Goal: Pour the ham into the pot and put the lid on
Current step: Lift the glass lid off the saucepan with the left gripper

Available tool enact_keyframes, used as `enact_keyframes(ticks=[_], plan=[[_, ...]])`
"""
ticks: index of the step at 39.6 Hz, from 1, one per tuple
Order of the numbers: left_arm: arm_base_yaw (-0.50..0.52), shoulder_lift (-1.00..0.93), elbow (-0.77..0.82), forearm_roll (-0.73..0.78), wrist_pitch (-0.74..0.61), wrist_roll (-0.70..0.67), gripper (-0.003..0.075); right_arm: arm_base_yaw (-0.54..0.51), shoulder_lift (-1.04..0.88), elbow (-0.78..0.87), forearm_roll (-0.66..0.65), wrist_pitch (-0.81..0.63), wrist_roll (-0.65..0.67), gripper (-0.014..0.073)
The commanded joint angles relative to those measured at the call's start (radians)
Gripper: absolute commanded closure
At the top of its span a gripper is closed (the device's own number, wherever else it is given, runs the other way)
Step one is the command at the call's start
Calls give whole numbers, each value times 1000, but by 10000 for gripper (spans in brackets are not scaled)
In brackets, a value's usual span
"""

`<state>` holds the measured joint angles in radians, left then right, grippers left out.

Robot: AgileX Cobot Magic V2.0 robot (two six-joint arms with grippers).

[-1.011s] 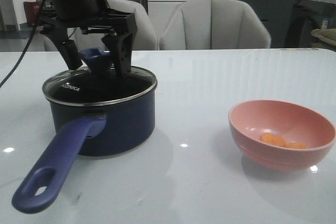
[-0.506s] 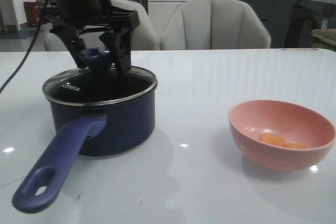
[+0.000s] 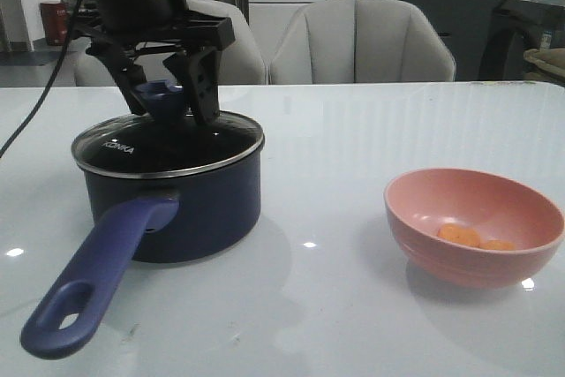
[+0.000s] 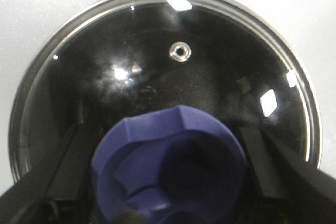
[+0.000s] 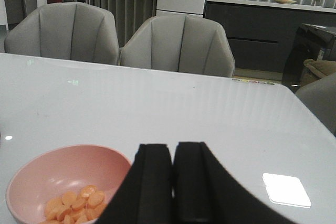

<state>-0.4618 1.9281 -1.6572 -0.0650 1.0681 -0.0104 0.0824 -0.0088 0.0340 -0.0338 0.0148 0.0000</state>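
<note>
The dark navy pot (image 3: pixel 199 209) with its long purple-blue handle (image 3: pixel 97 280) stands at the left of the table. The clear glass lid (image 3: pixel 132 152) rests on its rim. My left gripper (image 3: pixel 172 112) hangs straight above, its fingers (image 4: pixel 260 166) pressed against both sides of the purple-blue knob (image 4: pixel 168 166). The ham (image 3: pixel 461 236), small orange pieces, lies in the pink bowl (image 3: pixel 459 267) at the right. In the right wrist view my right gripper (image 5: pixel 173 182) is shut on nothing, just beside the bowl (image 5: pixel 31 182) and its ham (image 5: pixel 79 203). It is outside the front view.
The white glossy table (image 3: pixel 353 147) runs between pot and bowl. Two grey chairs (image 3: pixel 362 41) stand behind its far edge. A cable (image 3: pixel 35 94) trails from the left arm at the far left.
The left gripper's fingers have drawn in against the lid's knob and the wrist sits slightly higher. The lid still rests on the pot. Bowl and ham have not moved.
</note>
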Motion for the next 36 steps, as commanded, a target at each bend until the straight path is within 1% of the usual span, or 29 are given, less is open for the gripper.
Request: enact_keyframes(ticks=[1, 9, 23, 36], plan=[[-2, -42, -23, -13, 3, -5, 541, -3, -20, 2, -2, -75, 0, 445], [-2, -42, -28, -11, 6, -5, 565, -3, -20, 2, -2, -75, 0, 445], [-2, -42, -152, -9, 67, -5, 565, -3, -20, 2, -2, -75, 0, 445], [-2, -42, -162, 18, 125, -5, 565, -3, -20, 2, -2, -75, 0, 445]])
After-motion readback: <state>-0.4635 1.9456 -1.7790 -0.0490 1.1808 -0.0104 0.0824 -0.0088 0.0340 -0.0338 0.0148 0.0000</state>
